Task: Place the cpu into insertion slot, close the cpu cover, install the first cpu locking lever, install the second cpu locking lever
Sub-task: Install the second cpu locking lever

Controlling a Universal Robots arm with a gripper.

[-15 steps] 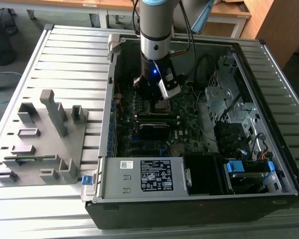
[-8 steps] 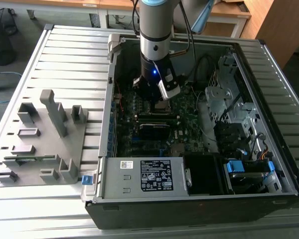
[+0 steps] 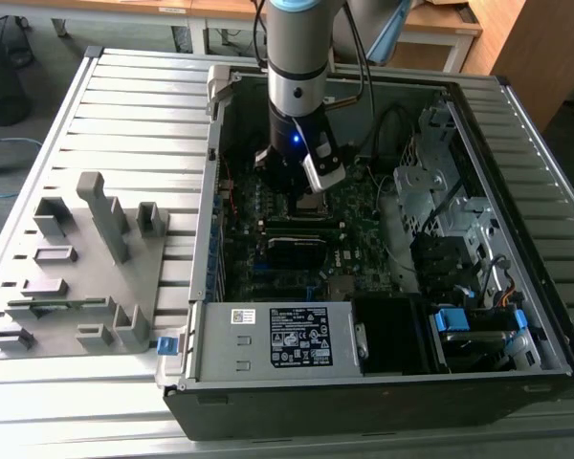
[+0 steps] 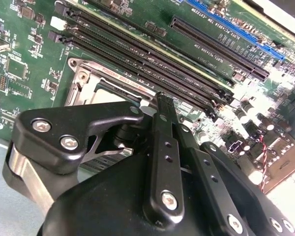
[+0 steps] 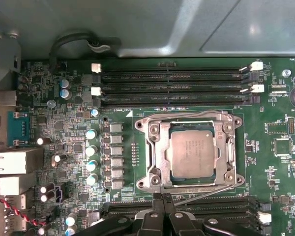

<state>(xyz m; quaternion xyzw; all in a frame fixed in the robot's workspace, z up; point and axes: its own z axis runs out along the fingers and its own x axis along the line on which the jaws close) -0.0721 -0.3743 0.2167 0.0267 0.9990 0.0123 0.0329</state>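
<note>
- The cpu [image 5: 192, 153] sat flat in the insertion slot [image 5: 157, 162], silver top facing up, edges square with the socket frame.
- It's square, so no real long axis.
- The cpu cover [image 5: 191, 117] lay around the chip.
- My gripper [image 5: 162, 199] hung just beside the socket, fingertips pressed together, holding nothing.
- Memory slots [image 5: 172, 83] ran along two socket sides, so room was tight there.

The arm [image 3: 298, 57] is a silver tube with a light blue cap, a black wrist and a small blue light. The gripper [image 4: 163, 110] is black, with silver screws.
</note>
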